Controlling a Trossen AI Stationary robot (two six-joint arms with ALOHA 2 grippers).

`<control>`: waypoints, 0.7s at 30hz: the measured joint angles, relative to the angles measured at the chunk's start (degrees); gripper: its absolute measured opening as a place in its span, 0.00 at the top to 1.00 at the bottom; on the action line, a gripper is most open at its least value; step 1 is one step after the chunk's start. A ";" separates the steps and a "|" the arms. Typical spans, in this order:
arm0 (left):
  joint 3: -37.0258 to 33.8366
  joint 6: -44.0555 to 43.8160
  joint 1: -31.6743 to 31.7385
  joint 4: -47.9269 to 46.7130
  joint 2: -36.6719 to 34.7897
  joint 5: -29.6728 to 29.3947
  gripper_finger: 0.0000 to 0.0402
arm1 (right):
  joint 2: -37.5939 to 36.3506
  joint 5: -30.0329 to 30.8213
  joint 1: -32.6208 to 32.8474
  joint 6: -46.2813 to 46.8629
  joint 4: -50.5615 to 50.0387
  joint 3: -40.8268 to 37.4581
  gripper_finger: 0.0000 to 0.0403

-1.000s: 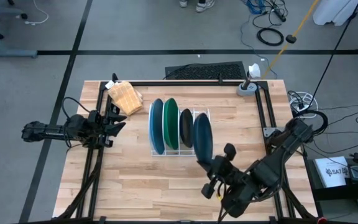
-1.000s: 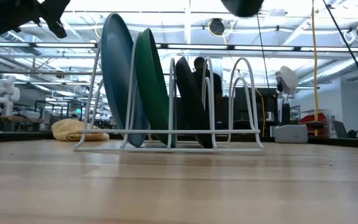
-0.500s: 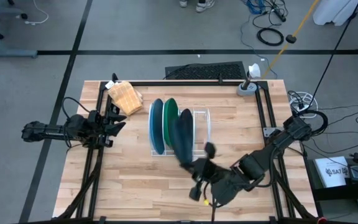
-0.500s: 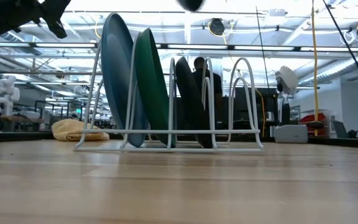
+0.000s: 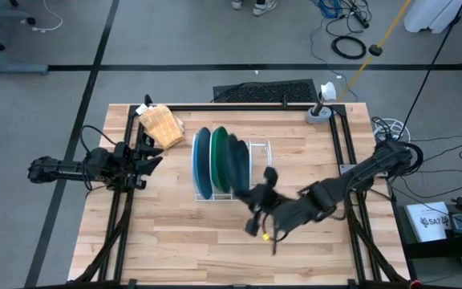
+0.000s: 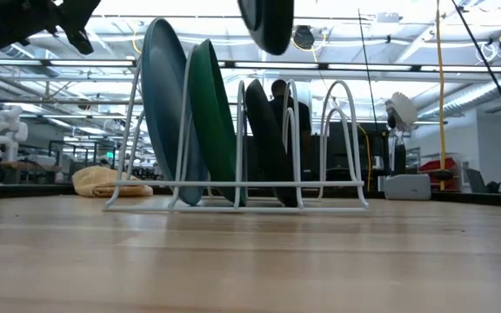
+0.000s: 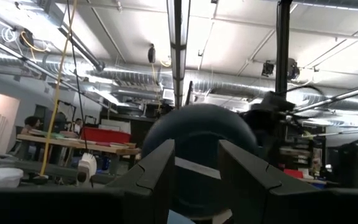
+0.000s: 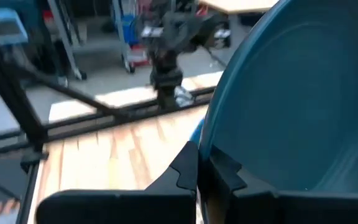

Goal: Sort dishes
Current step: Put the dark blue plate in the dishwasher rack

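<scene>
From above, the right gripper [image 5: 257, 210] reaches in from the right edge of the table toward its middle, its fingers clamped on the rim of the dark teal plate [image 5: 237, 164], which it carries on edge over the white wire rack [image 5: 257, 191]. The light blue plate [image 5: 202, 162] and the green plate [image 5: 219, 159] stand in the rack's slots toward the left edge; the black plate is hidden beneath the carried one here. The left gripper [image 5: 149, 157] waits at the left edge near the tan folded cloth [image 5: 160, 124]; its fingers appear slightly parted. At table height, the dark teal plate's lower rim [image 6: 266, 24] hangs well above the rack [image 6: 233, 187], roughly over the black plate [image 6: 271, 155], with empty slots on the rack's far side from the light blue plate [image 6: 168, 109] and the green plate [image 6: 212, 113]. In the right wrist view, the dark teal plate [image 8: 291, 106] stands upright from the closed fingers [image 8: 191, 168]. The plate's face runs parallel to the racked ones, so, as I judge it, the coming move turns on lowering it straight into an empty slot just beside the black plate.
</scene>
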 joint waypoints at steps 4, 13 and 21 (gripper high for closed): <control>0.00 0.00 0.00 -0.16 0.00 0.00 0.67 | -8.61 1.66 0.14 -0.92 10.70 -12.73 1.00; 0.00 0.15 0.00 -0.46 0.00 -0.06 0.67 | -20.72 2.12 0.28 -0.79 40.85 -42.26 1.00; 0.00 1.10 0.01 -0.50 0.00 -0.46 0.67 | -20.74 3.15 -0.78 2.72 51.49 -52.01 1.00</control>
